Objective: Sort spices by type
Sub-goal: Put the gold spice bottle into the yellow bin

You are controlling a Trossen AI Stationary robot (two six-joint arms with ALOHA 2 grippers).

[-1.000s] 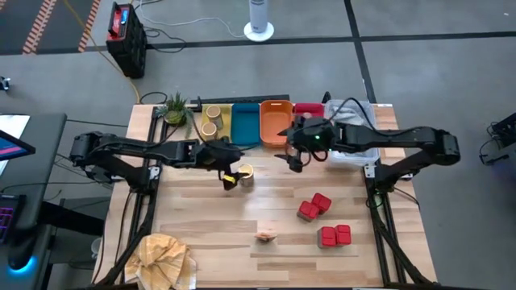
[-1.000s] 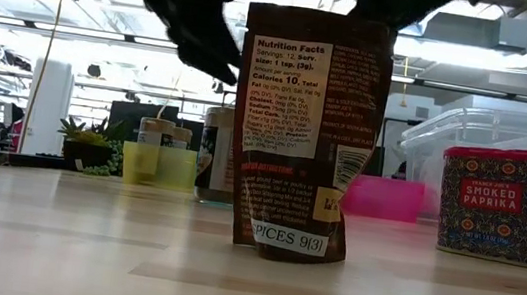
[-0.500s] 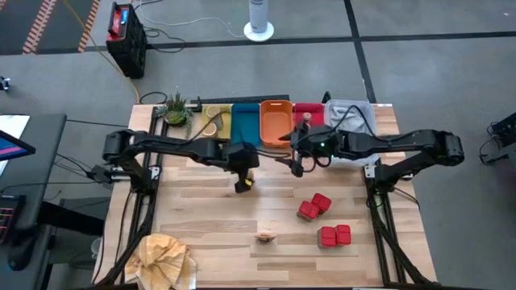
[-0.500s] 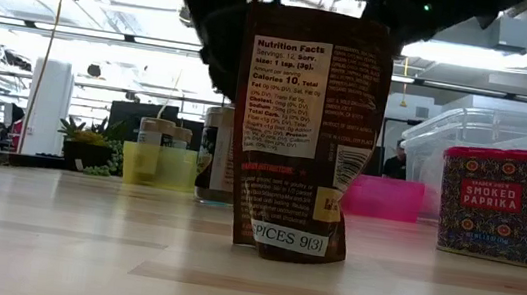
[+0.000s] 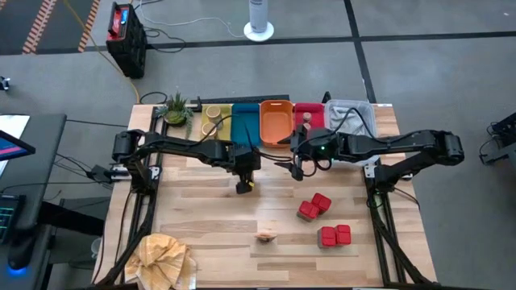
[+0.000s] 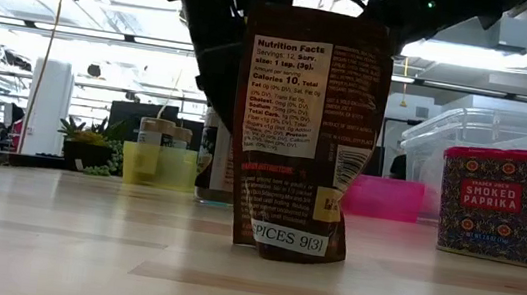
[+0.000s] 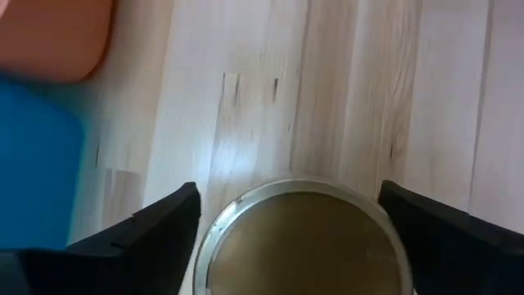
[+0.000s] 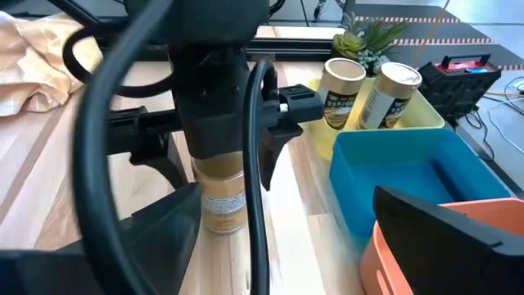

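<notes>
A pale round tub (image 7: pixel 299 246) with a yellowish top and a metal rim stands on the table near its middle (image 8: pixel 219 205). My left gripper (image 7: pixel 288 192) hangs over it, pointing down, open, one finger on each side of its top (image 5: pixel 245 181). My right gripper (image 8: pixel 286 197) is open and empty, just right of the tub (image 5: pixel 296 167). Two more tubs (image 8: pixel 364 94) stand in the yellow tray (image 5: pixel 211 121). Red boxy packs (image 5: pixel 314 207) (image 5: pixel 334 235) stand on the near right of the table, and the dark-tan packet just left of them. My left gripper's fingers (image 7: pixel 176 225) stand close beside the rim (image 7: pixel 209 238) of the tub's top, coming from above. I cannot tell whether they touch it. The tub stands upright on the table.
Blue (image 5: pixel 244 122), orange (image 5: pixel 275 121) and red (image 5: pixel 308 111) trays line the far edge beside the yellow one. A small plant (image 5: pixel 175 109) stands at the far left and a clear bin (image 5: pixel 355 121) at the far right. The yellowish-tan cloth (image 5: pixel 165 258) lies at the near left corner.
My left gripper has come down over the tub with its fingers on either side of the tub's top. The tub has stayed on the table.
</notes>
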